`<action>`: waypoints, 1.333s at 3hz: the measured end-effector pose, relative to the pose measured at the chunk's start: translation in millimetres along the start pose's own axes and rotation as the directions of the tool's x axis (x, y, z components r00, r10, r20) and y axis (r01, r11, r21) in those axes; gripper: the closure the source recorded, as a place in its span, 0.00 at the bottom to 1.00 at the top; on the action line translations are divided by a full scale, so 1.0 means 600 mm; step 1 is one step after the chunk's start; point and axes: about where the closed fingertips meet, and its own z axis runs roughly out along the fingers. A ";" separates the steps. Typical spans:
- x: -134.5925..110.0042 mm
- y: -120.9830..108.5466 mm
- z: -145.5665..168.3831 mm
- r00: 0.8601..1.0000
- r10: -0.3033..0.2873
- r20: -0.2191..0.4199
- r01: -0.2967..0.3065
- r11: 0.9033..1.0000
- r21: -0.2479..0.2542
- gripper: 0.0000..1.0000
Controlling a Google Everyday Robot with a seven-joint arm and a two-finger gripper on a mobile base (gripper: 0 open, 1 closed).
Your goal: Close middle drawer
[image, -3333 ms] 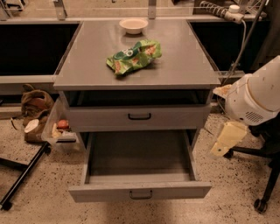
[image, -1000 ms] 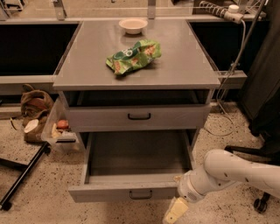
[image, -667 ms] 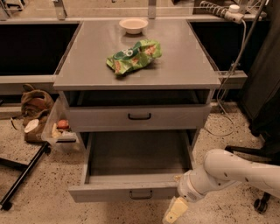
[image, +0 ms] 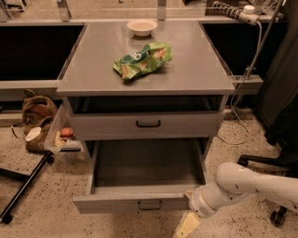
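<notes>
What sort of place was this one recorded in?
Probably a lab or workshop: a grey cabinet with its middle drawer pulled out, a power strip at the back, a speckled hard floor. The tool hangs low by the drawer front's right end.

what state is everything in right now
middle drawer: pulled far out, tray empty
upper drawer: partly pulled out
chip bag: crumpled, lying on the cabinet top
bowl: upright, at the back of the top
gripper: low, by the middle drawer's right front corner

Arm (image: 251, 183) low, end effector (image: 186, 226) downward (bottom edge)
</notes>
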 end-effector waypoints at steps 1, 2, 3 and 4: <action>0.000 0.000 0.000 1.000 0.000 0.000 0.000 1.000 0.000 0.00; -0.001 0.008 -0.016 1.000 0.000 0.006 0.000 1.000 0.020 0.00; 0.021 0.030 -0.038 1.000 0.031 0.003 -0.031 0.998 0.049 0.00; 0.039 0.026 -0.005 0.999 0.045 -0.014 -0.045 0.999 0.016 0.00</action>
